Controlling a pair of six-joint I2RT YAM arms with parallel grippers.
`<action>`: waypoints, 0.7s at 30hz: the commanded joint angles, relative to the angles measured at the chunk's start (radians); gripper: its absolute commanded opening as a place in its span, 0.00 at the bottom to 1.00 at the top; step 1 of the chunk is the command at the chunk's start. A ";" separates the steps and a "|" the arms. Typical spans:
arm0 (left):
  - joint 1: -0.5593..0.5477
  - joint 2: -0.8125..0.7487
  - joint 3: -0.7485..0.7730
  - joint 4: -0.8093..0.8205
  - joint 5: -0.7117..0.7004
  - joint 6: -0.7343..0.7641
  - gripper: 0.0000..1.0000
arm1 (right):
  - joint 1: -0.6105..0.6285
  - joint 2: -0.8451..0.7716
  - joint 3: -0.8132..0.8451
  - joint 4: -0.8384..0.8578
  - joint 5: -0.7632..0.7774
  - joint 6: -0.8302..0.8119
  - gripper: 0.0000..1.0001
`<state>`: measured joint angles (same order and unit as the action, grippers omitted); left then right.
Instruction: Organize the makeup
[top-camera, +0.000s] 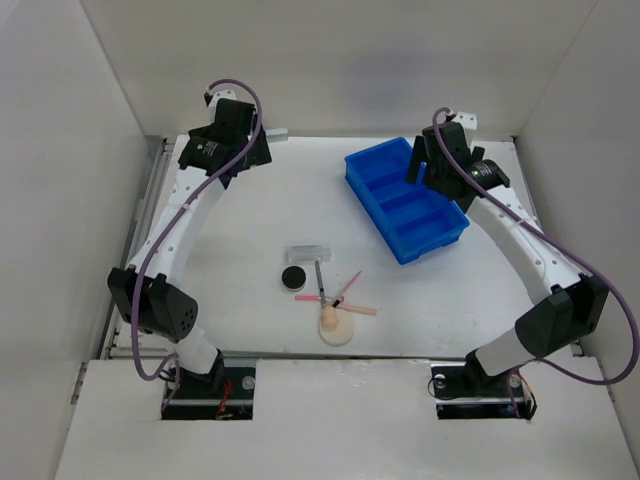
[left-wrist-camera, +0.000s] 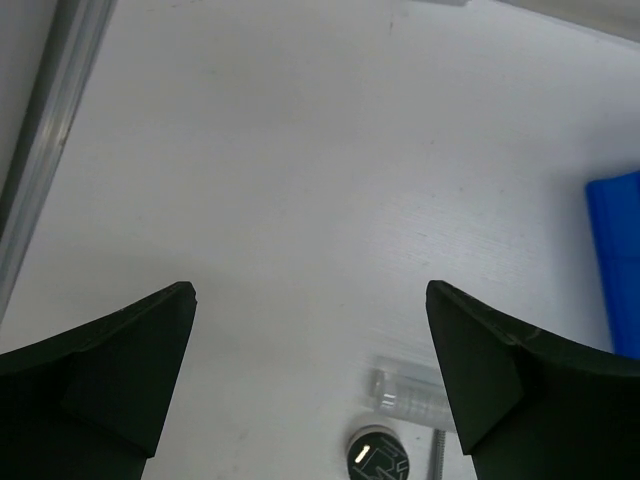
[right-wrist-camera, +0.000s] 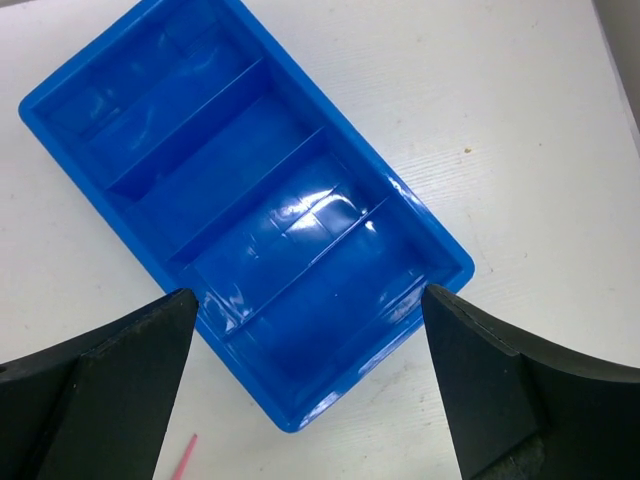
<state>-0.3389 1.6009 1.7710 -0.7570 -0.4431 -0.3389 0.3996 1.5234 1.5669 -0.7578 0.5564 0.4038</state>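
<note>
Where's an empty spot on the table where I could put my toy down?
The big white patch between the left arm and the blue tray is bare. So is the patch between the makeup and the right arm. The tray's compartments are empty too. Crowded: the makeup pile, front middle.

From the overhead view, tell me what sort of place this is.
Probably a robot test cell in a lab, not a home: a white table boxed in by plain white panels, a left arm and a right arm bolted at its near edge, and makeup laid out near an empty blue tray.
</note>
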 joint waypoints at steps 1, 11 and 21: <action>0.066 0.080 0.047 0.102 0.128 -0.058 0.98 | -0.002 -0.049 -0.021 0.003 -0.044 0.023 1.00; 0.175 0.575 0.427 0.249 0.449 -0.167 0.93 | -0.002 -0.058 -0.022 -0.029 -0.122 0.053 1.00; 0.218 0.899 0.708 0.468 0.419 -0.249 0.92 | -0.002 0.000 0.013 -0.058 -0.141 0.062 1.00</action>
<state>-0.1387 2.5210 2.4168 -0.4263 -0.0025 -0.5488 0.3996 1.4990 1.5410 -0.7982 0.4294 0.4488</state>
